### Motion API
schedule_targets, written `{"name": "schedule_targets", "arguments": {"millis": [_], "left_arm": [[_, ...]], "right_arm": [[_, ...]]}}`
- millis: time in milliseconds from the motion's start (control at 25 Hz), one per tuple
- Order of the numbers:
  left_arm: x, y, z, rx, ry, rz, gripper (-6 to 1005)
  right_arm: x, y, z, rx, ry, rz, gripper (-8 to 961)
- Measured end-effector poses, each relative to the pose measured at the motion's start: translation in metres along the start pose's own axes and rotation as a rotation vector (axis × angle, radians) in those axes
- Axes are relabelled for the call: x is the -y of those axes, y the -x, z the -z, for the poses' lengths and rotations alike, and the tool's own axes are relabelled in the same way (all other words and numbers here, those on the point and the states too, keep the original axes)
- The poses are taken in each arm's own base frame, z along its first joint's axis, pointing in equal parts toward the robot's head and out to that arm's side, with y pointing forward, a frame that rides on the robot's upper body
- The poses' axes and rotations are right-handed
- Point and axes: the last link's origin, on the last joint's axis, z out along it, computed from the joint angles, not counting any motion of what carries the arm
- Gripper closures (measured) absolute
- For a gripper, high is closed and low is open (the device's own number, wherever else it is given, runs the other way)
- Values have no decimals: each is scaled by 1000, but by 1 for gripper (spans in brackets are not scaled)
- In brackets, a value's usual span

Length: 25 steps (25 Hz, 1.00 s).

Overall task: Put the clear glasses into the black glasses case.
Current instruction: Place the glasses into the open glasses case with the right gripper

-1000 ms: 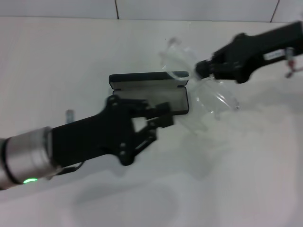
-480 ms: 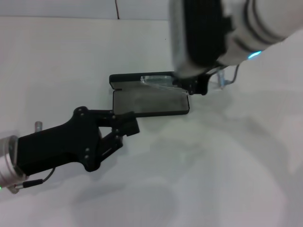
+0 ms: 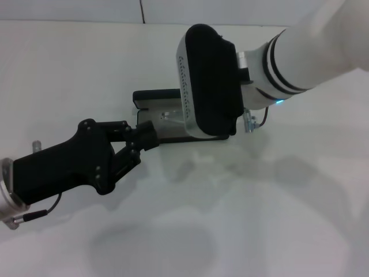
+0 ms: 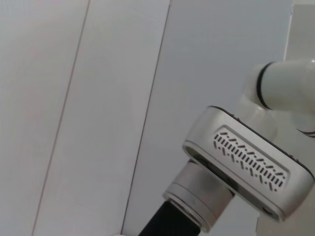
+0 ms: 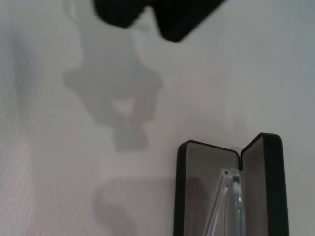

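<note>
We see the right gripper [image 3: 228, 131] hanging directly over the black glasses case [image 3: 151, 99], with the bulky white wrist and its black cover hiding the fingers from the head camera; we cannot tell whether they are spread or closed. Half a second ago this arm stood higher and farther back, with the clear lens still visible at the case's far edge; now it has come down and forward, covering most of the case. From the right wrist camera we look into the open case [image 5: 229, 191]: its two halves stand apart in a V, grey lining showing, and the clear glasses [image 5: 229, 201] lie inside, in the hinge fold between the halves, one transparent arm running along it.

Our left gripper [image 3: 144, 137] sits just beside the near-left corner of the case, its dark fingers drawn close together with nothing between them. Compared with the earlier frame it has moved to the left, its tip now at the case's near edge. The left wrist camera shows the right arm's white wrist housing [image 4: 248, 167] and a pale panelled wall.

The case rests near the middle of the white tabletop [image 3: 277, 219], toward the far edge.
</note>
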Motion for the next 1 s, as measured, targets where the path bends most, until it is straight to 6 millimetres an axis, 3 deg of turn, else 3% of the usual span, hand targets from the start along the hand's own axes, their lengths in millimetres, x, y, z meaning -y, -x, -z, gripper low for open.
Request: {"name": "schedule_targets", "arguments": {"millis": [440,1000], "left_arm": [[1,3,2,29,-2,-9,799],[-13,10,39,5,-94,-23,794]], "right_arm": [[1,-3,-11,-26,-61,9,903],[-8,-3,-26,-12,-110,67,902]]}}
